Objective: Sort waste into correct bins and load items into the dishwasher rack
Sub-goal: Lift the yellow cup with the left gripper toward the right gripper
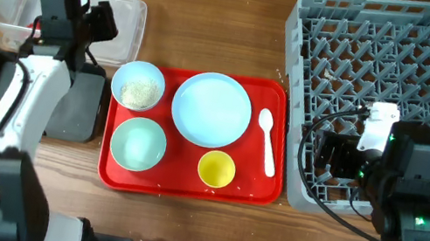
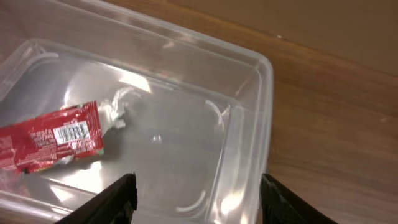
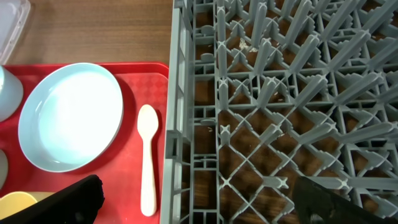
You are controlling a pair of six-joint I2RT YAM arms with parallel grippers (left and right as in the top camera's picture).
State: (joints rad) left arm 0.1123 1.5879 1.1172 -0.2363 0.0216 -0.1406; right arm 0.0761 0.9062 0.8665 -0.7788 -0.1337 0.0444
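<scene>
A wooden tabletop (image 1: 216,14), mid-brown with long grain running left to right, fills the overhead view to every edge. The light is even and soft, leaving only faint shadows. In the left wrist view the wood ends at a straight edge. Beyond it lies a plain, duller brown surface (image 2: 311,18), floor or wall unclear.

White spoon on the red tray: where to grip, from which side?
Probably mid-handle, straight from above with the right claw, closing across its narrow width. The white spoon lies flat on the red tray, close beside the rack, leaving no side access.
</scene>
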